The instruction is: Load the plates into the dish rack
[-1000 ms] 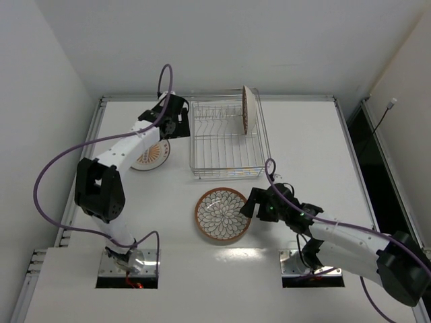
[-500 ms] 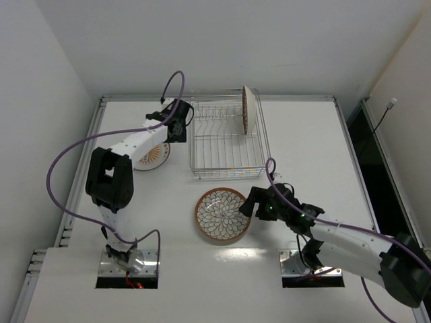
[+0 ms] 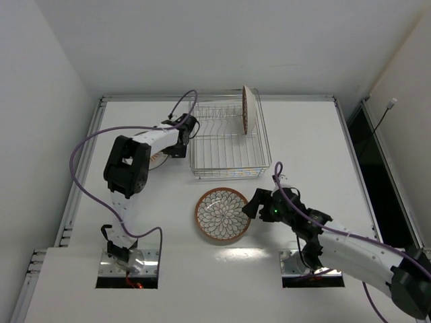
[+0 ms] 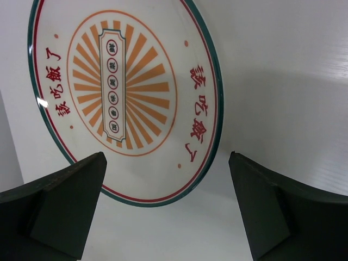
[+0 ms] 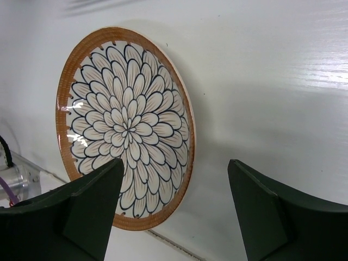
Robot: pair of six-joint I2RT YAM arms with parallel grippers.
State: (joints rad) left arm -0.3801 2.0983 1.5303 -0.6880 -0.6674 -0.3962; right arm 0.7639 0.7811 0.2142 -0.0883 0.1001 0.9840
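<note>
A brown-rimmed petal plate (image 3: 222, 215) lies flat on the table in front of the dish rack (image 3: 227, 174). My right gripper (image 3: 252, 203) is open just right of that plate; in the right wrist view its jaws (image 5: 175, 161) straddle the plate's (image 5: 128, 130) right rim. A second brown-rimmed plate (image 3: 246, 110) stands upright in the rack's far right corner. The white plate with orange stripes (image 3: 159, 157) lies left of the rack, mostly under my left arm. My left gripper (image 3: 178, 142) is open above it; the left wrist view shows the gripper (image 4: 166, 157) over the plate's (image 4: 125, 92) near edge.
The table has a raised metal border (image 3: 94, 134) on the left and at the back. White walls close in behind and on both sides. Purple cables (image 3: 87, 145) loop off both arms.
My left arm has folded in, and its gripper has moved from the rack's far left corner toward me along the rack's left side, over the striped plate. My right gripper has barely shifted.
</note>
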